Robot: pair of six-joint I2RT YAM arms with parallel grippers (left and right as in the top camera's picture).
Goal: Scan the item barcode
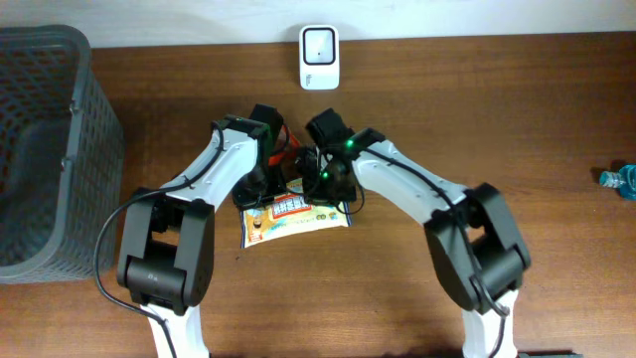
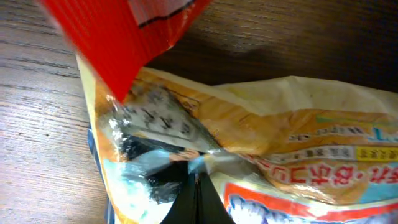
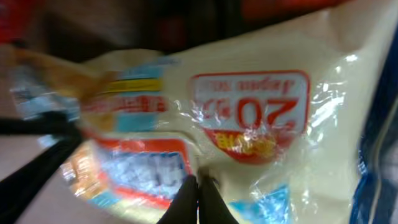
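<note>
black and narrow, the two fingers of the left hand (image 2: pixel 196 194) are pressed together with no gap between them, nipping a crinkled fold of clear film at one end of the snack packet (image 2: pixel 292 130). the right hand (image 3: pixel 199 190) is closed the same way, its tips meeting on a crease in the packet's glossy front, just below a red-bordered panel with large red numerals. that view is blurred and the smaller print cannot be read.

from overhead the two hands meet over the packet from opposite sides, left hand on its left end and right hand on its upper right part. the packet is pale yellow with orange, blue and red printing, and it sits near the middle of the wooden surface (image 1: pixel 397 308), a little left of centre, its long side slanting slightly. whether it lies flat or is raised a little cannot be told.

a red ridged sheet (image 2: pixel 118 37) overlaps the packet's corner in the left wrist view, out of focus and close to the lens.

a white scanner (image 1: pixel 318 57) with a dark window stands at the middle of the far edge, well apart from the packet. a grey mesh basket (image 1: pixel 40 149) fills the far left corner and runs down the left edge. a small blue-green thing (image 1: pixel 621 179) lies at the right edge.
</note>
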